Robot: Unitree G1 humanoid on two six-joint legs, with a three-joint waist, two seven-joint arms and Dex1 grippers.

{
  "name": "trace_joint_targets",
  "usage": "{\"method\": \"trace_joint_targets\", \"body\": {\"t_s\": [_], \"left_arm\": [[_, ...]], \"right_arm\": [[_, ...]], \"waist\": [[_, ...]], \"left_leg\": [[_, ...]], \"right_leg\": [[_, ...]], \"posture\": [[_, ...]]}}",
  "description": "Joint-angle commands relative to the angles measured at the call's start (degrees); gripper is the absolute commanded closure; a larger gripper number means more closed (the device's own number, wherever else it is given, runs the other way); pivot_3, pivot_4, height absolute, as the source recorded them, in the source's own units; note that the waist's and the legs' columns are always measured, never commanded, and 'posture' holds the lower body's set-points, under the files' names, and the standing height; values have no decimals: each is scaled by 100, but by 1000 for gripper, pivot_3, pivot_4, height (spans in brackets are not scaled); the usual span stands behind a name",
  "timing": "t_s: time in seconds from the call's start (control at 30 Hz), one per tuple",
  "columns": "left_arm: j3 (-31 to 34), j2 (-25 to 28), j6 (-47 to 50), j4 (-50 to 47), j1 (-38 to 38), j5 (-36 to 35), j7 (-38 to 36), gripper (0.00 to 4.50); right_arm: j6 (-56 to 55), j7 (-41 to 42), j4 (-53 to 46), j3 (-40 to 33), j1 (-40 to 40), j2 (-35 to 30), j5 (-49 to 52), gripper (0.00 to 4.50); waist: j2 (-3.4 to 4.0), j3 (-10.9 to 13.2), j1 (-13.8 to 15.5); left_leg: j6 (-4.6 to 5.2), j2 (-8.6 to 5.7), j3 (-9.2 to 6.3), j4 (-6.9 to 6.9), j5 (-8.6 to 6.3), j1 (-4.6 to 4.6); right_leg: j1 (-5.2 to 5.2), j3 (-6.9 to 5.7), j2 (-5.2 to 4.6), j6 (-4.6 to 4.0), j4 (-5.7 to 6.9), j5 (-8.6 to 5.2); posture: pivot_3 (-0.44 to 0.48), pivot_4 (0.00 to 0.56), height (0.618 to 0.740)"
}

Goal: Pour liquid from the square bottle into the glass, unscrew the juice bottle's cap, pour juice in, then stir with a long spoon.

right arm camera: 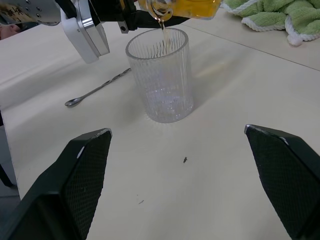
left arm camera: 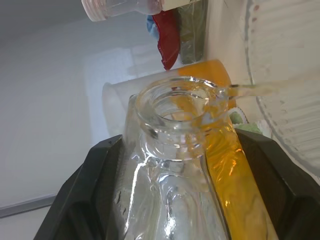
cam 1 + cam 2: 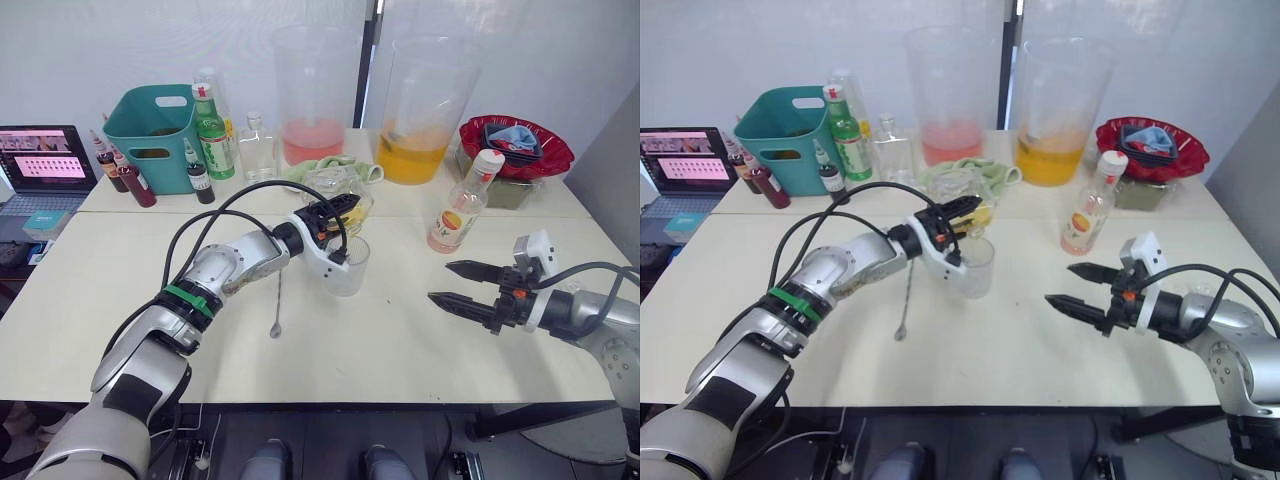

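2 grippers (image 3: 462, 285), 1 glass (image 1: 160, 75), 1 long spoon (image 3: 277, 298), 1 juice bottle (image 3: 463, 204)

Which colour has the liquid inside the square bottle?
Yellow-orange; the square bottle shows it best in the left wrist view.

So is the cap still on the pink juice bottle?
Yes, the juice bottle stands upright on the table with its white cap on.
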Motion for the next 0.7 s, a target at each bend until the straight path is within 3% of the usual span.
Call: {"method": "trace_joint_targets", "body": {"t_s": [0.03, 0.47, 0.7], "left_arm": [[75, 84, 67, -142, -313, 95, 329, 1716], [-153, 212, 119, -117, -395, 508, 551, 1716], [-265, 293, 5, -173, -468, 815, 1059, 1716]], "right_arm": [[-146, 5, -126, -139, -90, -90, -29, 0], [-133, -21, -122, -86, -133, -41, -100, 0], [-126, -9, -119, -71, -138, -22, -114, 0]], "waist": [[0, 0, 0], [0, 0, 0], [0, 0, 1]], "left_leg": [[0, 0, 0, 0, 0, 0], [0, -1, 0, 1, 0, 0], [0, -1, 0, 1, 0, 0]], "right_leg": [[0, 0, 0, 0, 0, 0], [0, 0, -1, 0, 1, 0], [-1, 0, -1, 0, 2, 0]], "posture": [[0, 150, 740], [0, 150, 740], [0, 150, 740]]}}
